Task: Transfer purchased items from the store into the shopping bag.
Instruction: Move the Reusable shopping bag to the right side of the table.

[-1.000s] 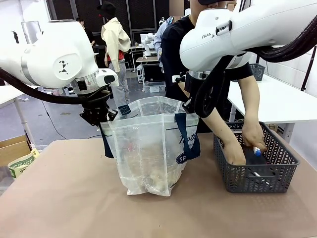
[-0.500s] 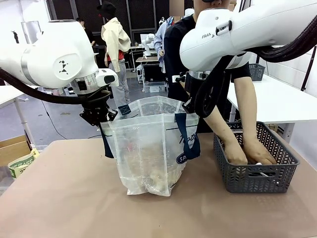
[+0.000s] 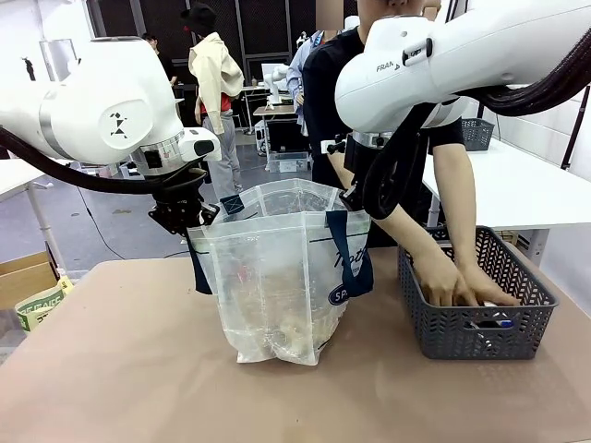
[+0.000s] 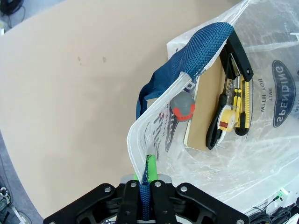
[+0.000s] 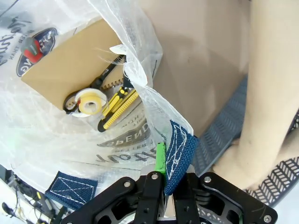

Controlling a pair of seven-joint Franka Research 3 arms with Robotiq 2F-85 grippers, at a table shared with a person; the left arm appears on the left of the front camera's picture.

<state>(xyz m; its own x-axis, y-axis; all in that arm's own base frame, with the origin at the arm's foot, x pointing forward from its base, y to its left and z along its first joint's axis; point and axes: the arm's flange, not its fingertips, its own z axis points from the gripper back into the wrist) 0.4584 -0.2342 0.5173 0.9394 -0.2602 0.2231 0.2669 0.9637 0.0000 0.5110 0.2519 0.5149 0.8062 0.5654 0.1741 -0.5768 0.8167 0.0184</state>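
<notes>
Loading was under way; both grippers held the bag [image 3: 277, 277] open at mid-table; the left gripper [image 4: 145, 183] was closed tight on one strap [image 4: 187, 60] and the rim, the right gripper [image 5: 164, 175] likewise on the opposite strap [image 5: 180, 149]; scissors [image 4: 217, 126] and cardboard [image 4: 205, 112] lay inside; the person's hands [image 3: 459, 288] were down in the basket [image 3: 434, 343] right of the bag, apparently picking an item; next called for a wide, steady mouth.
</notes>
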